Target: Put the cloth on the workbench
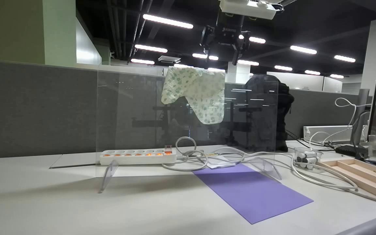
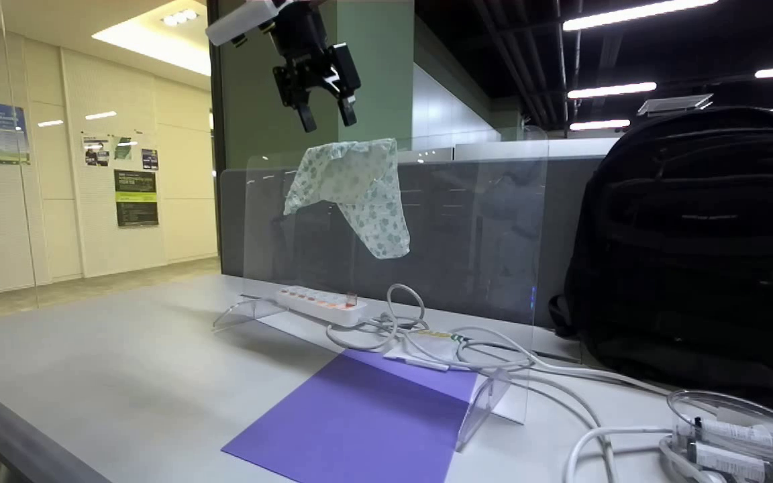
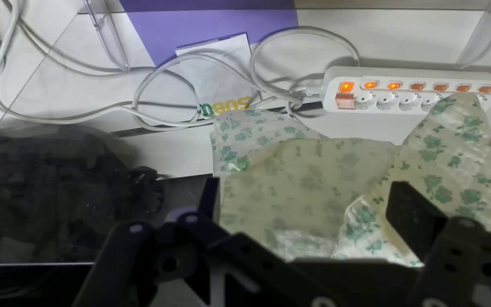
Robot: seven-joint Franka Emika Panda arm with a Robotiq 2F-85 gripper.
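My black gripper [image 1: 220,59] gaped above the clear plastic panel [image 1: 178,129].
Grabbing low at its draped, green-patterned cream cloth [image 1: 201,87] could topple it.

In an exterior view, the cloth [image 1: 207,85] hangs upper centre on the panel [image 1: 175,127], the sheet [image 1: 253,194] lower right on the workbench [image 1: 109,209].

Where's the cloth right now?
In both exterior views, the cloth hangs at the top edge of the clear panel, below the open gripper and left of the black backpack.
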